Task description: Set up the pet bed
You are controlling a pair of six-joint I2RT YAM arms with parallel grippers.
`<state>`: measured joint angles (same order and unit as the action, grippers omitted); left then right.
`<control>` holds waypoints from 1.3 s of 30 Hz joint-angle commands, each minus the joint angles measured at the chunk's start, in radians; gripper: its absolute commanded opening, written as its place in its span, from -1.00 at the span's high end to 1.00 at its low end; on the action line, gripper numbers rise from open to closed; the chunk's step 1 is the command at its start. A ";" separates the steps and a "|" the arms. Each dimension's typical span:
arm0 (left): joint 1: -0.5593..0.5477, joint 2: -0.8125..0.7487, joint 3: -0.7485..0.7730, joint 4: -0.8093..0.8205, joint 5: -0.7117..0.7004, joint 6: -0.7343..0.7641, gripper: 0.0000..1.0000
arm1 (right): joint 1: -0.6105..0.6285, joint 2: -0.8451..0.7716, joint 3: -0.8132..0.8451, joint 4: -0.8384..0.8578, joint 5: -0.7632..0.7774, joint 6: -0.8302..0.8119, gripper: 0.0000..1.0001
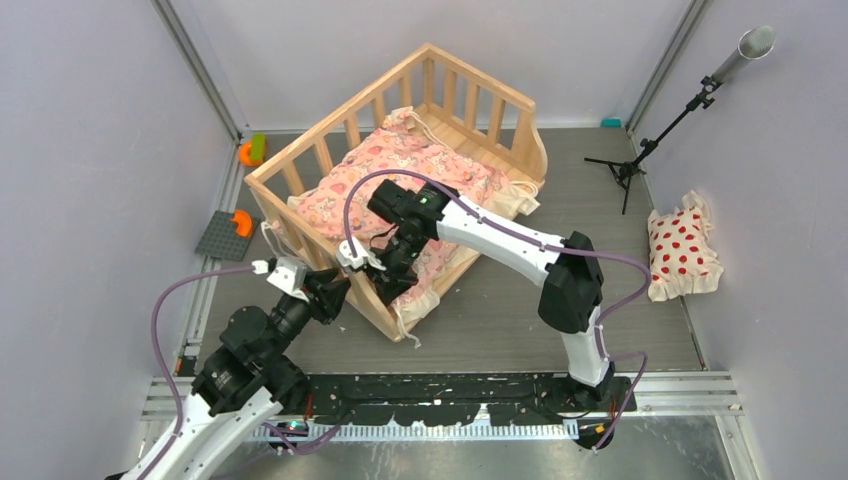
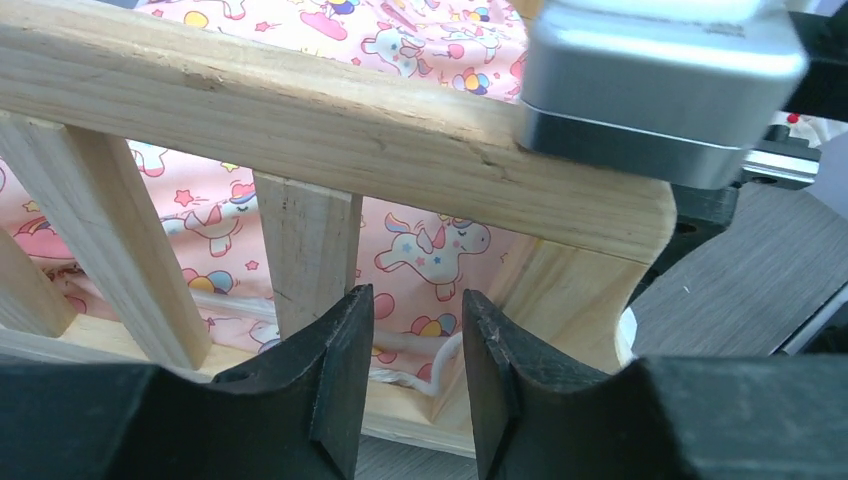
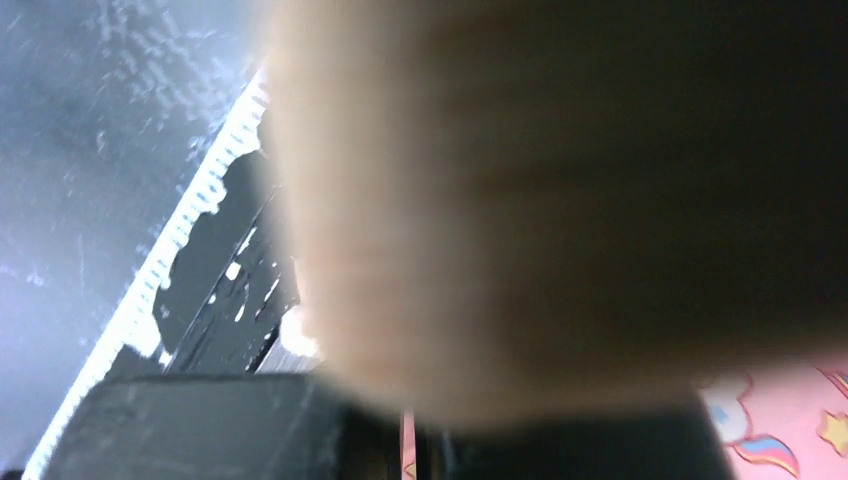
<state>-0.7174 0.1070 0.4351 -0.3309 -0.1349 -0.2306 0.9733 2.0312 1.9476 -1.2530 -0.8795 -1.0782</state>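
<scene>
Finds the pet bed (image 1: pixel 340 113) at centre of the top view, near rail toward lower left — pink cushion (image 1: pixel 400 160) inside.
Shows the left gripper (image 2: pixel 415 305) part-open and empty just beside a slat (image 2: pixel 305 250); shows the right gripper (image 1: pixel 388 288) closed tight at the near rail — cannot tell whether on anything.

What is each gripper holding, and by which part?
Left gripper: nothing, jaws open at the pet bed. Right gripper: shut; a hold cannot be told.
</scene>
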 commanded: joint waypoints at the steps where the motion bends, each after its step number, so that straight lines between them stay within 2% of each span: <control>1: 0.007 0.048 0.018 -0.006 0.046 -0.009 0.20 | -0.004 -0.054 -0.083 0.377 0.061 0.345 0.99; 4: 0.006 0.076 0.051 -0.069 0.022 -0.017 0.18 | -0.015 -0.056 -0.085 0.443 0.069 0.397 0.99; 8: 0.007 0.037 0.064 -0.183 -0.182 -0.075 0.16 | -0.032 -0.039 -0.055 0.458 0.097 0.428 0.99; 11: 0.006 -0.027 0.049 -0.195 -0.227 -0.094 0.15 | -0.049 -0.036 -0.048 0.454 0.064 0.422 0.99; 18: 0.006 -0.094 0.019 -0.204 -0.200 -0.075 0.07 | -0.053 -0.036 -0.025 0.302 -0.058 0.217 0.99; 28: 0.007 -0.096 -0.019 -0.125 -0.035 -0.061 0.07 | -0.051 0.024 0.055 0.312 -0.107 0.229 0.98; 39: 0.007 -0.095 -0.064 -0.072 -0.029 -0.076 -0.06 | -0.035 0.053 0.077 0.328 -0.139 0.242 0.99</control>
<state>-0.7132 0.0193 0.3904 -0.4778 -0.1703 -0.3046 0.9268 2.0888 1.9774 -0.9493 -0.9737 -0.8356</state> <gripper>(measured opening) 0.525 0.053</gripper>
